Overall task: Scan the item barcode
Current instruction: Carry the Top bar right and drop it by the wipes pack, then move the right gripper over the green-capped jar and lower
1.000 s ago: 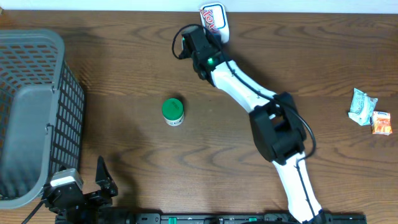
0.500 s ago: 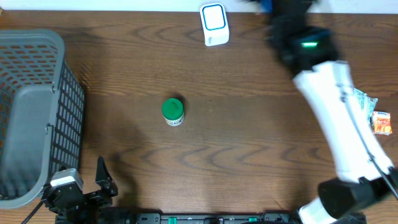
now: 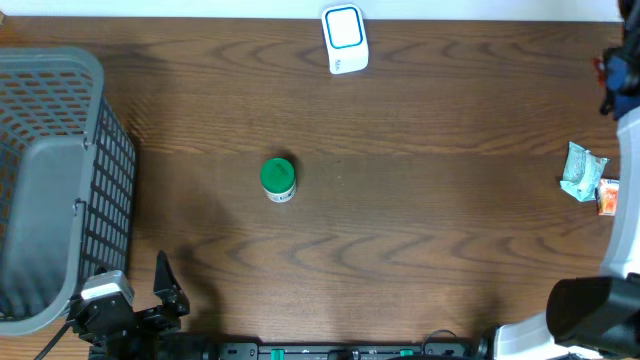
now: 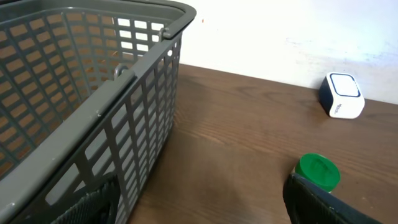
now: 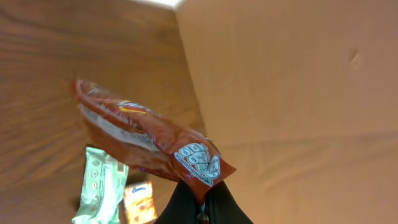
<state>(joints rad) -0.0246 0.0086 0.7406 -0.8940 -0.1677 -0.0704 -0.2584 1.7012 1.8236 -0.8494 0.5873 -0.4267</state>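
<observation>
Right wrist view: the right hand is clamped on the end seam of a crinkly red-brown foil snack packet, held over the brown wooden table's far right side, near a pale green wrapper and a small orange packet. To scan well, I'd carry it to the white, blue-faced scanner block at the back edge, barcode flat toward its window, held steady. The left hand sits spread and empty by the grey plastic basket.

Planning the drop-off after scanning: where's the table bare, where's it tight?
Biggest bare stretch: centre-right wood between the green jar, the scanner and the snack packets. Smaller strip between the basket and the jar. Tight: right edge, where the packets lie beside the right arm.
</observation>
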